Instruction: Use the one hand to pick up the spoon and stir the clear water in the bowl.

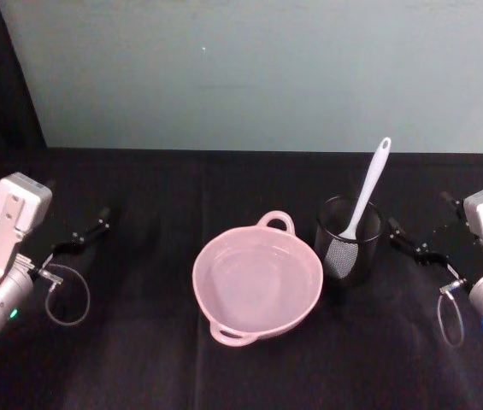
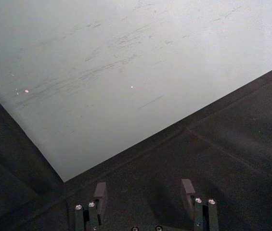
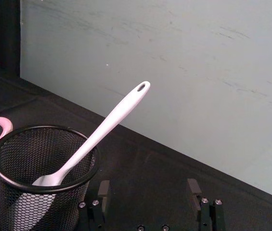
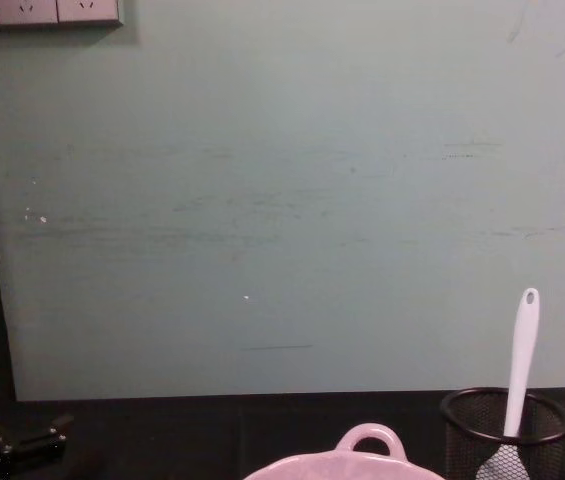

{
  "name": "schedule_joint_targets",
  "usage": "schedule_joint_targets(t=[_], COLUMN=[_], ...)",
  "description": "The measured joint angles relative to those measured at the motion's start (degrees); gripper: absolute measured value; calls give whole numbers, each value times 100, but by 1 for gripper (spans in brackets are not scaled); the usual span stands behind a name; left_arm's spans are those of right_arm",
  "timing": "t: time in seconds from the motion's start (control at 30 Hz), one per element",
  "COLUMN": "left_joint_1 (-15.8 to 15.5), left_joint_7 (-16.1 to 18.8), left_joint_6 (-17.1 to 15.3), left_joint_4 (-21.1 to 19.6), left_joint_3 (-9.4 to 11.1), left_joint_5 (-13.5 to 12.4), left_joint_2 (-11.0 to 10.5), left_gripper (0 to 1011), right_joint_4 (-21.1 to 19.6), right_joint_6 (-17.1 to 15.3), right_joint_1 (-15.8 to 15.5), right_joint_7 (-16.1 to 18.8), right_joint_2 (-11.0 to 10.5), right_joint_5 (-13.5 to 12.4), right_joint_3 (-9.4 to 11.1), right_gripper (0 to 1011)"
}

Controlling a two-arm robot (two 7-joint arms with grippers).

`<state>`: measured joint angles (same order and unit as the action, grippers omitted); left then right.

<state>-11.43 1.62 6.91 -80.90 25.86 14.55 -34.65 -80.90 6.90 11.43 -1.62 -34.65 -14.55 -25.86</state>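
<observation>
Clearly the task stands at its very first step: the spoon (image 1: 366,190) is untouched, blade down in the black mesh cup (image 1: 344,260), its slim handle leaning up out of the rim toward the tabletop's back edge. The cup sits right of the middle of the tabletop (image 1: 138,359), hard against the pink bowl (image 1: 197,278); whether the two touch I cannot tell. The bowl takes the middle of the tabletop, one loop handle toward the back edge and one toward the front, and the water in it is barely visible.

The right gripper (image 3: 148,192) rests low near the right edge, just beside the cup, its fingers spread apart with nothing between them. The left gripper (image 2: 144,192) sits idle near the left edge, well apart from the bowl, also spread and empty.

The right arm looks the natural choice. Its next move calls for rising to the bare stretch of handle above the cup's rim and lining both fingers across that thin shaft. It then needs a firm pinch and a lift high enough for the blade to clear the mesh before swinging toward the bowl
</observation>
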Motion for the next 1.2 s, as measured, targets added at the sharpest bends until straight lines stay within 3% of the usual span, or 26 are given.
schedule_joint_targets(t=[1.2], left_joint_1=[0], left_joint_7=[0], left_joint_6=[0], left_joint_4=[0], left_joint_3=[0], left_joint_5=[0], left_joint_2=[0], left_gripper=[1005], right_joint_4=[0], right_joint_6=[0], right_joint_1=[0], right_joint_7=[0], right_joint_2=[0], right_joint_5=[0], right_joint_3=[0], right_gripper=[1003])
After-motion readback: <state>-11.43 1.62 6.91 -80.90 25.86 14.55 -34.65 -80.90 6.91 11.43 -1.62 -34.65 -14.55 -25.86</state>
